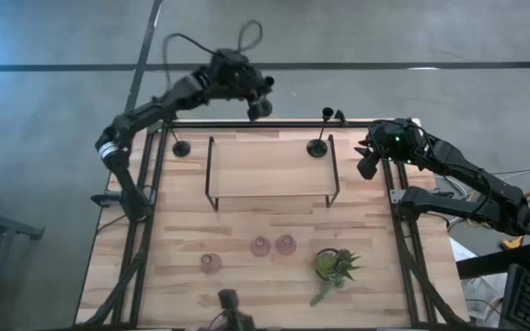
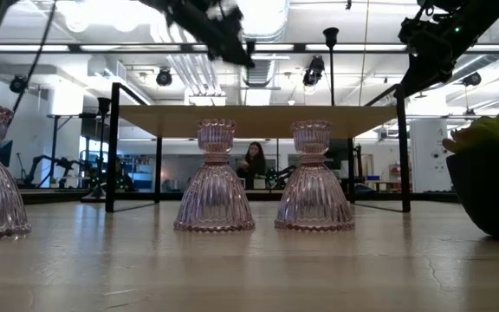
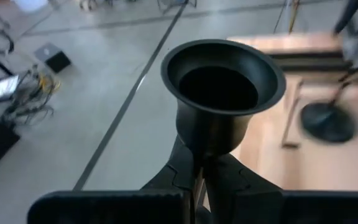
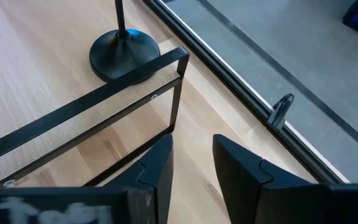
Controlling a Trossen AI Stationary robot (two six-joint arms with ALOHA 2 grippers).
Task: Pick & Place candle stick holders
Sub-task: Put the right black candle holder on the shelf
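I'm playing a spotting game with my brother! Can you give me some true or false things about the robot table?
1. The left gripper is holding a black candle stick holder. True.
2. The right gripper is holding a pink glass holder. False: it is open and empty, near the table's right edge.
3. Three pink glass holders sit on the table. True.
4. The green plant stands on the shelf. False: it stands on the table, beside the pink glass holders.
5. A black stem holder stands on the shelf's far right corner. True.
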